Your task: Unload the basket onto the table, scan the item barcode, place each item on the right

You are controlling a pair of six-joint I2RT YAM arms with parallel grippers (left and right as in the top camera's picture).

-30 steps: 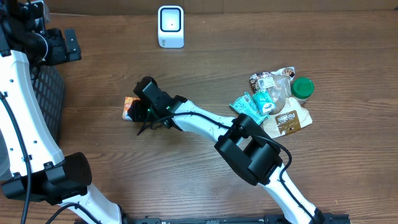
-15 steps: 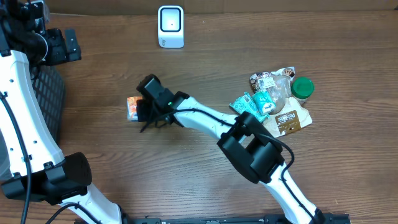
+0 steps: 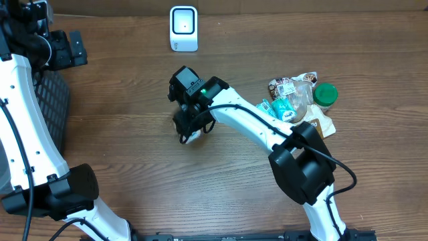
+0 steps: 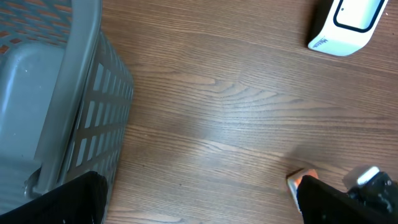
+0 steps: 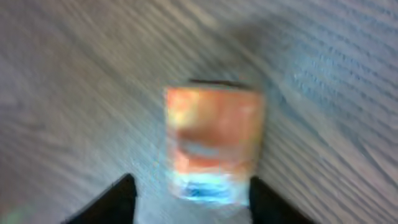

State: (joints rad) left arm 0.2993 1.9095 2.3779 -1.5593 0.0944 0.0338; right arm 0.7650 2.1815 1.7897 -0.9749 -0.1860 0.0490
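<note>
Orange and blurred, a small flat packet [image 5: 211, 143] is seen lying on the brown wooden table [image 3: 120, 174] near its middle. It is flanked by the parted fingers of the right gripper [image 5: 193, 196], by which nothing is clamped. The left gripper [image 4: 199, 208] is spread wide and empty by the table's back left corner, beside a grey plastic basket [image 4: 62, 93].

Orange packet [image 5: 213, 144], white scanner [image 3: 183, 28], grey basket [image 4: 106, 124]

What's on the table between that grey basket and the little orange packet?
Nothing. In the left wrist view, only bare wooden table lies between the grey basket and the orange packet. The overhead view agrees.
</note>
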